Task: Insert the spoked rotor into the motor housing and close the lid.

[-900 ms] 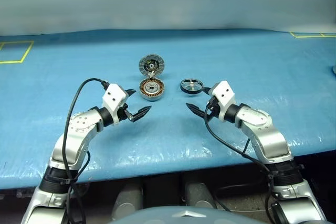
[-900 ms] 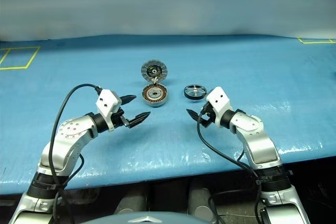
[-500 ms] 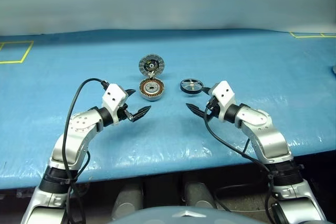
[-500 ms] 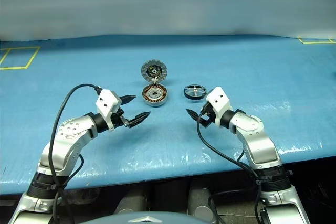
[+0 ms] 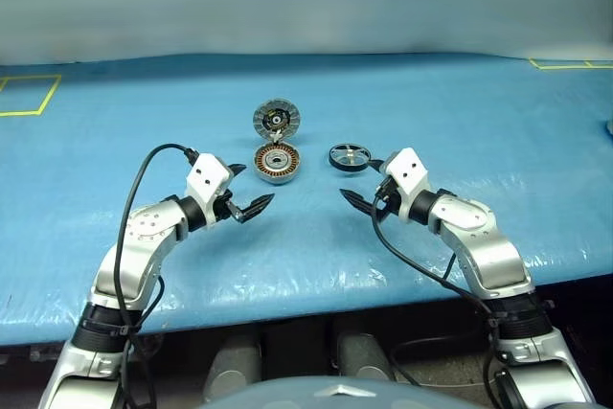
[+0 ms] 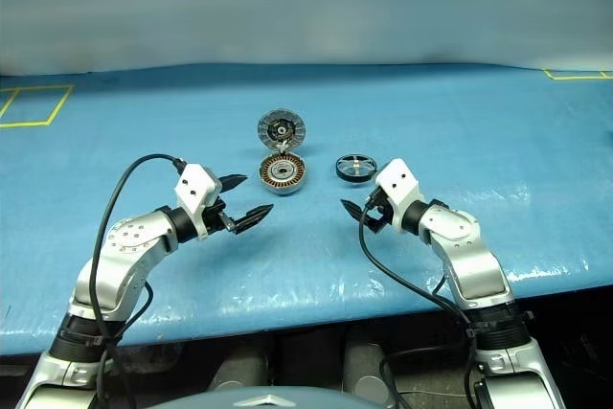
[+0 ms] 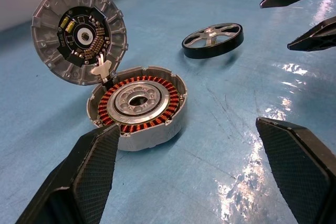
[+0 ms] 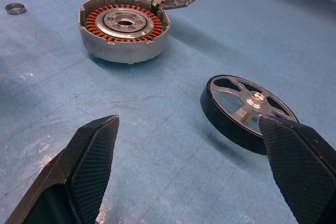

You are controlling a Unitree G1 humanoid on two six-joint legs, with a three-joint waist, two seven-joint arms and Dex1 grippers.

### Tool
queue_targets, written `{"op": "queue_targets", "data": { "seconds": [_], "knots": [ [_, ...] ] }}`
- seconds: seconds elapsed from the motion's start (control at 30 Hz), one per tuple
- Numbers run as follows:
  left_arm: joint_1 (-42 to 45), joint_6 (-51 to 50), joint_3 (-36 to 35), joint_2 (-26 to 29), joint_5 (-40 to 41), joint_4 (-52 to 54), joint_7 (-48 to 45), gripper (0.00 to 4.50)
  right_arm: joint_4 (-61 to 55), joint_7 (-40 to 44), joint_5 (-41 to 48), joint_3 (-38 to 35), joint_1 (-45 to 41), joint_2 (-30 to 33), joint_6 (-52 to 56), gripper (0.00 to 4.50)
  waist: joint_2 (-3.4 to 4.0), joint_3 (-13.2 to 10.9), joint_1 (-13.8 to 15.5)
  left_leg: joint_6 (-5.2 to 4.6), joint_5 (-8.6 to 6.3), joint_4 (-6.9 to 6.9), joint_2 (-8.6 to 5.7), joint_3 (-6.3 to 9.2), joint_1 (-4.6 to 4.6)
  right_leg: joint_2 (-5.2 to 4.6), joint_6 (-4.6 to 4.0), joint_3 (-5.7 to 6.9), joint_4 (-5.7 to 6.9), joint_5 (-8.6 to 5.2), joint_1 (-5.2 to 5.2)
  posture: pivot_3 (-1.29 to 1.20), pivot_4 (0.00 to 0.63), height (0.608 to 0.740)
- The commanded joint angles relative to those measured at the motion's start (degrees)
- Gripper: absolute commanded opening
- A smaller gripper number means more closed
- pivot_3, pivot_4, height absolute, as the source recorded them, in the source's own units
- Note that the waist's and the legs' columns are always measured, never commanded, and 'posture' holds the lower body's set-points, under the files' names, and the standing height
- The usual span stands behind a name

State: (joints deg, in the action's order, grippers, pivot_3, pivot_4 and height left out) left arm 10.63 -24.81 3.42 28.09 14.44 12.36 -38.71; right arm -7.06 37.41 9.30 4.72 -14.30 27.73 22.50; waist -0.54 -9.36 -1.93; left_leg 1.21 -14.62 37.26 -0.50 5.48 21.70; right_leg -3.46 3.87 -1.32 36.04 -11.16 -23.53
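On the blue tabletop [image 5: 460, 112] the motor housing [image 5: 276, 163] sat with its lid [image 5: 277, 120] tipped up, the spoked rotor [image 5: 349, 156] beside it. Left gripper [image 5: 251, 192] and right gripper [image 5: 362, 184] hovered nearby, jaws spread, empty.

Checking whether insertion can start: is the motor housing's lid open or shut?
Open. The lid stands up on its hinge, dark inner face showing, and the motor housing shows its copper windings uncovered.

A small metal ring [image 8: 15, 8] lies on the blue table cover [image 5: 498, 131].
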Motion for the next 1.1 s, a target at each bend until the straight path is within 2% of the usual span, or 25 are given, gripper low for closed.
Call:
{"op": "queue_targets", "data": {
  "seconds": [0.03,0.23,0.37,0.5,0.63,0.83,0.97,1.1],
  "knots": [
    [0.81,-0.09,-0.19,-0.07,-0.04,0.24,0.34,4.5,-1.14,-0.01,-0.18,-0.16,-0.65,0.15,-0.59,4.47,0.0,0.0,-0.02,0.0,0.0,0.0,0.0,0.0,0.0,0.0,0.0,0.0,0.0,0.0,0.0,0.0,0.15,0.74],
    [1.13,-0.77,-0.06,0.33,-0.44,0.0,0.2,4.5,-1.33,-0.17,0.07,-0.36,-0.55,0.01,-0.73,4.47,0.0,0.0,0.0,0.0,0.0,0.0,0.0,0.0,0.0,0.0,-0.01,0.0,0.0,0.01,0.0,0.0,0.15,0.74],
    [4.67,-3.03,4.77,4.98,-4.62,0.07,-2.94,4.5,-1.33,0.15,0.02,0.53,-0.64,-0.45,-0.78,4.47,0.0,0.0,-0.01,0.0,0.0,0.01,0.0,0.01,0.0,0.02,0.01,0.0,0.02,-0.01,0.0,0.0,0.15,0.74],
    [17.16,-3.13,13.73,10.53,-11.79,-0.94,-10.18,4.5,-0.75,0.79,-0.27,1.82,-1.19,-0.78,-1.19,4.47,-0.08,-0.05,0.52,-0.01,0.02,0.05,-0.01,0.0,0.0,0.02,0.11,0.0,0.03,-0.07,0.02,0.0,0.15,0.74],
    [30.76,2.78,23.69,12.64,-21.24,-8.0,-17.49,4.5,0.52,1.89,-0.78,3.28,-2.58,-0.89,-1.64,4.47,-0.07,-0.05,0.45,-0.02,0.04,0.09,-0.04,-0.05,0.01,0.03,0.11,-0.07,-0.04,-0.07,0.07,0.0,0.15,0.74],
    [46.19,14.49,36.13,10.17,-35.13,-21.16,-26.23,4.5,0.78,2.81,-1.3,3.06,-4.09,-0.01,-1.85,4.47,-0.07,-0.07,-0.11,-0.04,0.04,0.02,-0.03,-0.13,0.04,0.05,0.22,-0.13,-0.06,0.0,-0.04,0.0,0.15,0.74],
    [51.88,20.91,40.88,7.89,-41.4,-27.22,-30.76,4.5,-1.9,3.65,-0.79,1.21,-3.19,2.57,-0.94,4.47,-0.08,-0.08,-0.07,-0.12,-0.01,0.03,-0.04,-0.15,0.16,0.05,0.21,-0.16,-0.09,-0.01,-0.11,0.0,0.15,0.74],
    [54.57,24.45,42.21,4.55,-44.88,-31.82,-31.77,4.5,-4.54,4.28,0.32,-0.5,-1.95,4.7,0.25,4.47,-0.1,-0.12,-0.11,-0.17,-0.04,0.04,-0.04,-0.15,0.2,0.04,0.25,-0.18,-0.11,-0.04,-0.14,0.0,0.15,0.74]
  ]
}}
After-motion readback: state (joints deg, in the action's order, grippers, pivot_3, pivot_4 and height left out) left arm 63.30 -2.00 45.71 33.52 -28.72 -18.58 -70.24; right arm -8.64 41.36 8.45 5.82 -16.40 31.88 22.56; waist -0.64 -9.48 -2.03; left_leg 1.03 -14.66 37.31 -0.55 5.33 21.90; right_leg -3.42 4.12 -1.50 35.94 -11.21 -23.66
